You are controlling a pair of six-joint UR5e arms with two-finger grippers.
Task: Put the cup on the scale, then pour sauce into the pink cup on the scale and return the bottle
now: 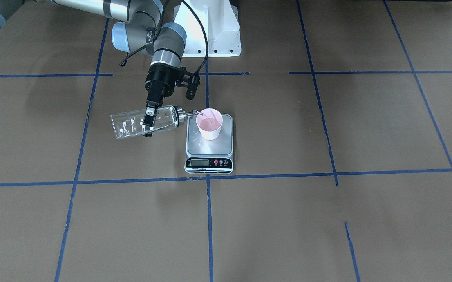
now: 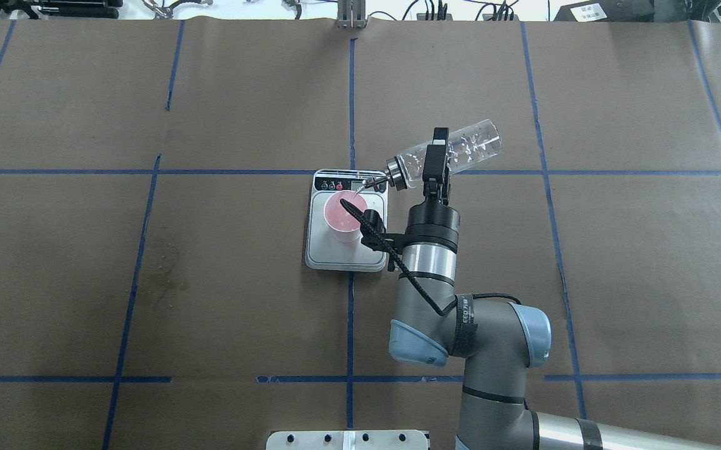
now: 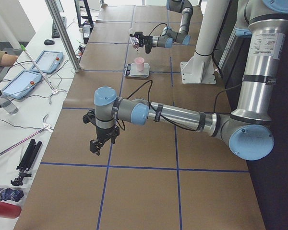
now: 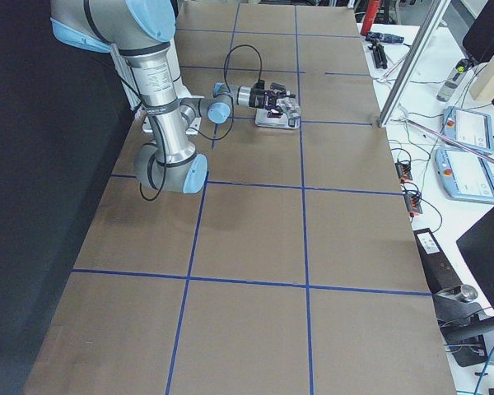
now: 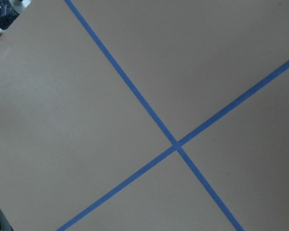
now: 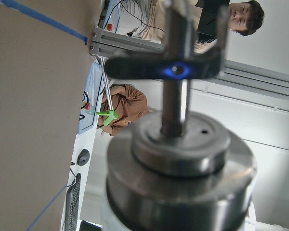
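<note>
Two arms, one at work.

Front view: at centre, the right gripper [image 1: 150, 117] is clamped across the bottle [image 1: 128, 124]. The bottle is tipped nearly level so that its spout [image 1: 192, 113] reaches over the cup [image 1: 209, 124]. A thin stream of sauce [image 1: 206, 116] appears to run in. The cup stands on the upper half of the scale [image 1: 226, 147], leaving the display [image 1: 199, 162] readable.

Overhead view: the bottle's base points to the upper right and the spout toward the cup, feeding the pour.

Left side view: the left gripper [image 3: 98, 143] hangs over the table [image 3: 144, 191], centre left. It is open.

Right side view: the same pour, small, upper centre.

Left wrist view: only taped table.

Right wrist view: the bottle's spout end, close and blurred.
</note>
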